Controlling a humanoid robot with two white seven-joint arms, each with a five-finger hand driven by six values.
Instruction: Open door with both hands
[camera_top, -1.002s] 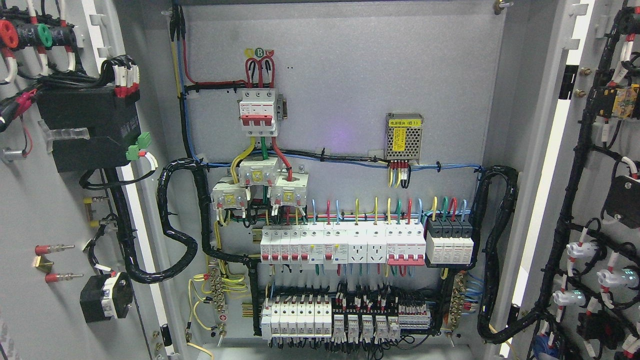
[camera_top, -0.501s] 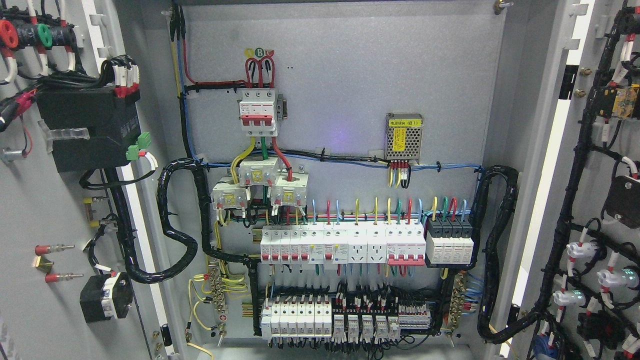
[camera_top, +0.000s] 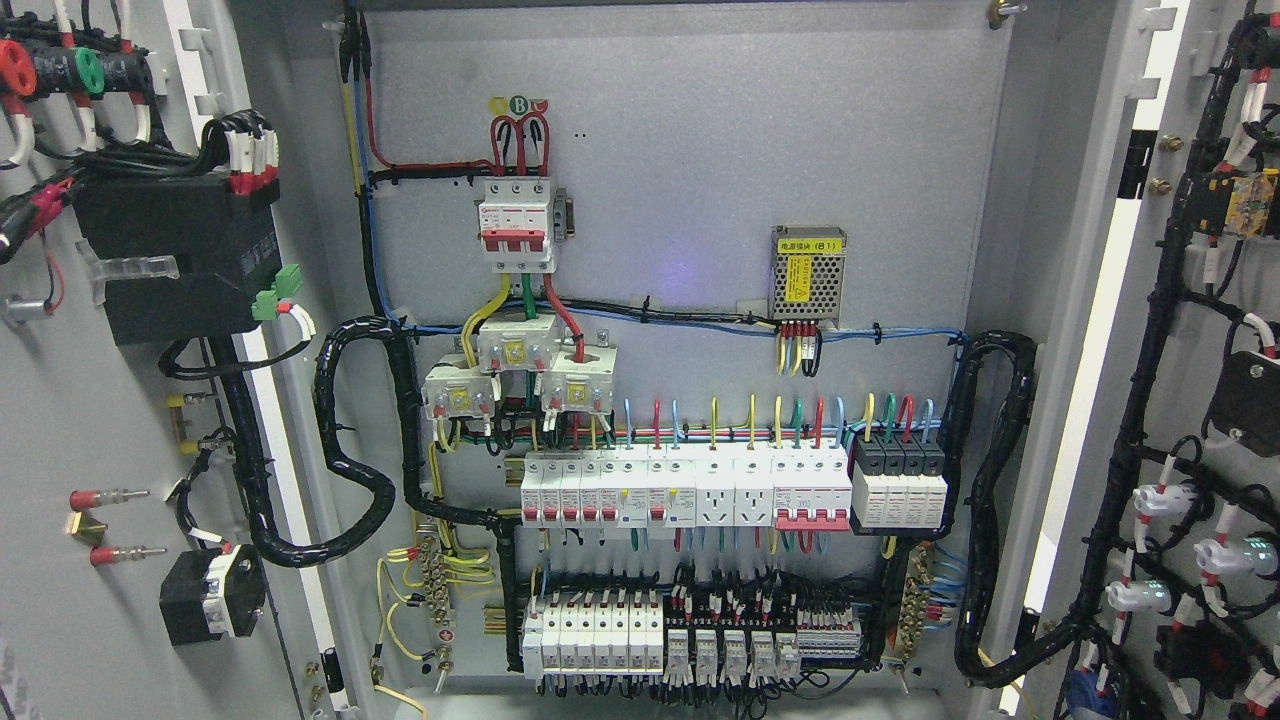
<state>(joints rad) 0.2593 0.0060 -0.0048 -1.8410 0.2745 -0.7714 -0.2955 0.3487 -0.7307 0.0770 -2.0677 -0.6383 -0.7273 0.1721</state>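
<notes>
We are looking straight into the cabinet with both doors swung wide; neither of our hands is showing, so we cannot tell how they are set. We judge the opening essentially done, so the careful thing is drawing our arms clear without brushing the wiring. Taking the back panel (camera_top: 680, 200) as landmark: the left door (camera_top: 60, 420) is standing to its left, inner face showing a black box and cable bundle, and the right door (camera_top: 1200, 400) to its right, carrying black looms and white lamp bodies.

Bright even light, sharp focus, faint purple glare on back panel (camera_top: 690, 272)
</notes>
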